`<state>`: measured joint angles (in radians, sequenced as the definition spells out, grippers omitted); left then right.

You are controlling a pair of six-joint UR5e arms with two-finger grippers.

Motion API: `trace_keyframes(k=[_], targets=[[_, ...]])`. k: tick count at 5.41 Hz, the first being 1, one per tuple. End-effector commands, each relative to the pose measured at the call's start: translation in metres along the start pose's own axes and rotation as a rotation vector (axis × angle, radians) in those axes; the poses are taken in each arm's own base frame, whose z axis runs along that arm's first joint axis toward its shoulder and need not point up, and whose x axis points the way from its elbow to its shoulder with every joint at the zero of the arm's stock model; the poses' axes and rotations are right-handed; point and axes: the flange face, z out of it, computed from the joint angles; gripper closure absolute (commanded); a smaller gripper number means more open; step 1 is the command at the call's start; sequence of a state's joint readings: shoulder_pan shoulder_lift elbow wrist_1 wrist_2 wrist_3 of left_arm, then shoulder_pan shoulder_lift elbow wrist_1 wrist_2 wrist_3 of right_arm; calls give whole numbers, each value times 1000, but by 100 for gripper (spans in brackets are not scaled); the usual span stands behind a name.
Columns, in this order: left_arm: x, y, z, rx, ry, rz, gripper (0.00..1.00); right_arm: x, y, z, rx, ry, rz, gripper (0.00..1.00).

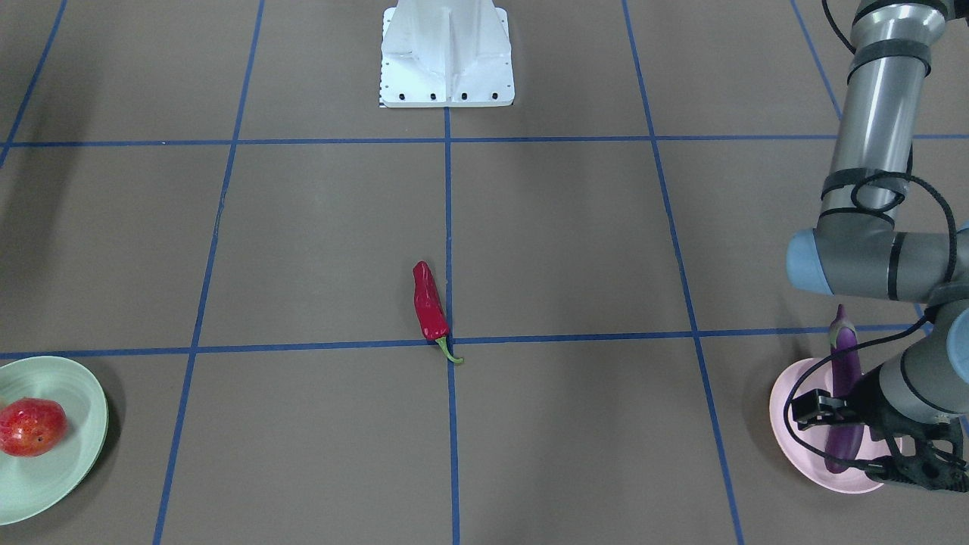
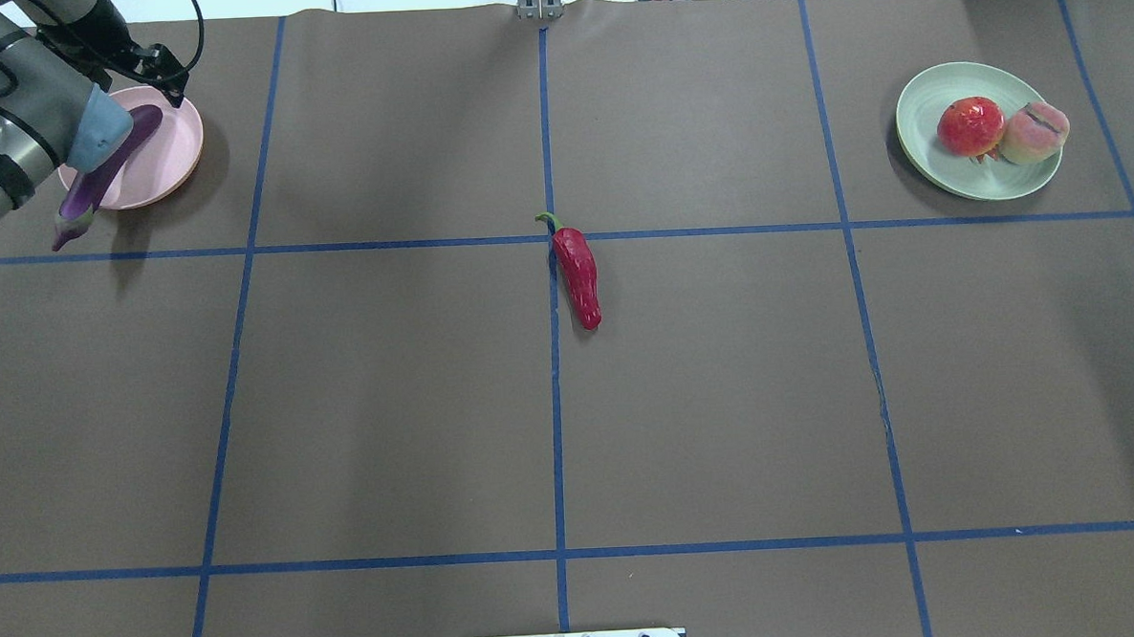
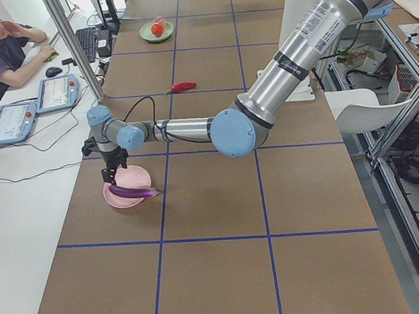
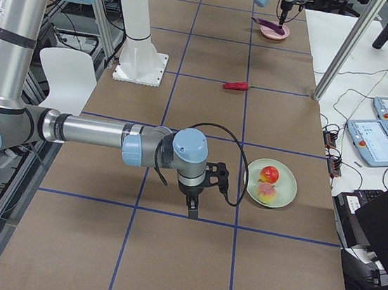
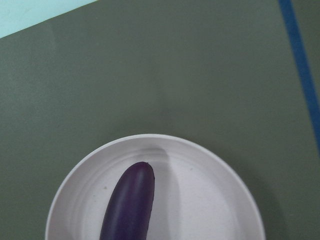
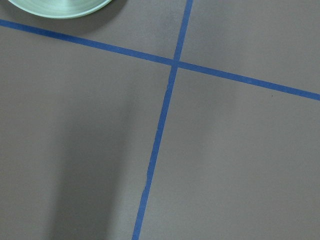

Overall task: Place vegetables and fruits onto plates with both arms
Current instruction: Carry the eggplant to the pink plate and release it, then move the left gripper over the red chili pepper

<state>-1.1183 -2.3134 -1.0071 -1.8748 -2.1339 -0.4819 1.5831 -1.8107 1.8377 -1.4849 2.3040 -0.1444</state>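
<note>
Eggplant lies across the pink plate at the table's corner, too long to fit inside. My left gripper is apart; I can't tell whether my right gripper is clamped or apart.

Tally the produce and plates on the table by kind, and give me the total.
Vegetables: 2 (eggplant, chili pepper)
Fruits: 2 (red-orange fruit, peach-like fruit)
Plates: 2 (pink plate, green plate)
Total: 6

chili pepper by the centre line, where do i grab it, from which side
Probably the broad middle of the chili pepper, from straight above, fingers closing across its width. It lies flat beside the tape line, and its stem is thin.
</note>
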Motion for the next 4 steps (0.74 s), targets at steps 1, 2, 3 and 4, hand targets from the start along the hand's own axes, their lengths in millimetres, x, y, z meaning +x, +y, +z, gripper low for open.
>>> trace_keyframes(k=[1,2,3,4], targets=[[152,29,2,-11,94,-171,0,-1,-4,-1,2,2,-2,0],[253,50,5,-53,141,-257,0,0,-4,-1,1,2,-1,0],[340,69,0,-55,125,-334,0,-1,-5,-2,2,3,-2,0],[416,92,-11,-61,82,-368,0,-1,-5,-1,-1,4,-4,0]])
